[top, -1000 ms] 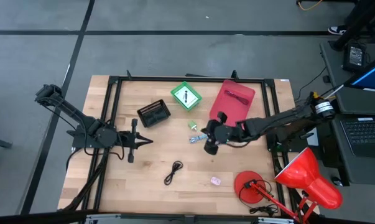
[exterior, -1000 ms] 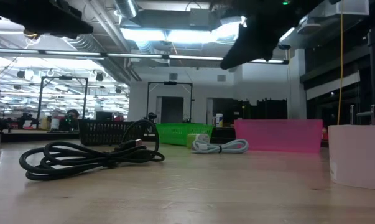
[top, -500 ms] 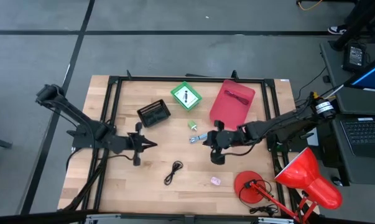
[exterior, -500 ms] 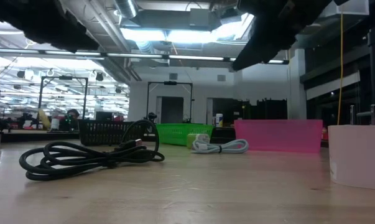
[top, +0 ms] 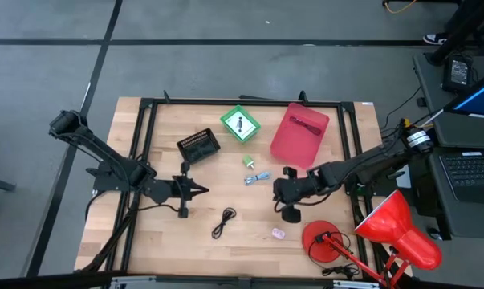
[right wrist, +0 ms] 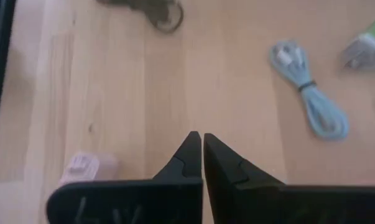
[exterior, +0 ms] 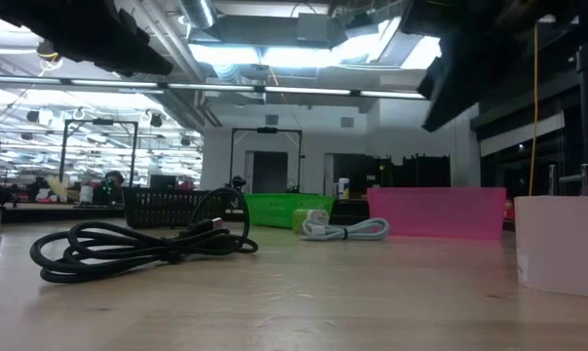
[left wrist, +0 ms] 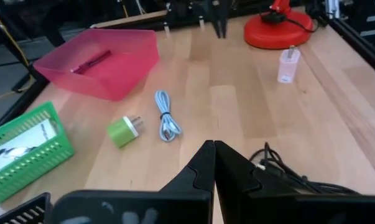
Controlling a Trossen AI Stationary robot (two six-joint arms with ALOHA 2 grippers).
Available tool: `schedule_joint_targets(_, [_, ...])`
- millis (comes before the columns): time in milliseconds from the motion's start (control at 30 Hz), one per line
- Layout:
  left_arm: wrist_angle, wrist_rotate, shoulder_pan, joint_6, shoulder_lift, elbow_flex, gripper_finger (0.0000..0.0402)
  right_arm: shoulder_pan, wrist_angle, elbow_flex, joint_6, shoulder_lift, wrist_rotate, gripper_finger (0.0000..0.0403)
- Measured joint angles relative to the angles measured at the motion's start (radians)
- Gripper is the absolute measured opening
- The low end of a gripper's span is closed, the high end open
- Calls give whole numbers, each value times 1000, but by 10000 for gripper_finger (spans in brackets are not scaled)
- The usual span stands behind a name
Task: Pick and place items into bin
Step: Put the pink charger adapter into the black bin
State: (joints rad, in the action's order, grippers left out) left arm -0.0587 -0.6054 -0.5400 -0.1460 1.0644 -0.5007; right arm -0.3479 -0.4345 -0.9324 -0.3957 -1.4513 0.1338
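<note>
A black cable (top: 223,221) lies coiled on the wooden table near its front. A blue-grey cable (top: 257,178) and a green plug (top: 249,161) lie at mid-table, and a pink piece (top: 278,234) lies near the front right. A red bin (top: 299,130) at the back holds a red cable (top: 308,123). My left gripper (top: 201,190) is shut and empty, above the table left of the black cable (left wrist: 287,177). My right gripper (top: 277,191) is shut and empty, above the table between the blue-grey cable (right wrist: 308,96) and the pink piece (right wrist: 84,167).
A green basket (top: 240,123) with a white card and a black basket (top: 198,146) stand at the back. A red desk lamp (top: 386,233) stands at the front right corner. A black frame (top: 145,144) runs around the table.
My right gripper has gone toward the table's near and right edges, away from the blue-grey cable, staying shut. My left gripper has gone a little toward the right and the near edge, staying shut. No item has moved.
</note>
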Motion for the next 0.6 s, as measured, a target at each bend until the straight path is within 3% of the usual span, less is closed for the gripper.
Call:
schedule_joint_targets(333, [-64, -44, 0, 2, 0, 0, 2, -134, -166, -152, -125, -12, 6, 0])
schedule_joint_targets(600, [-70, -101, 0, 2, 0, 0, 2, -239, -313, -291, -280, -120, 48, 0])
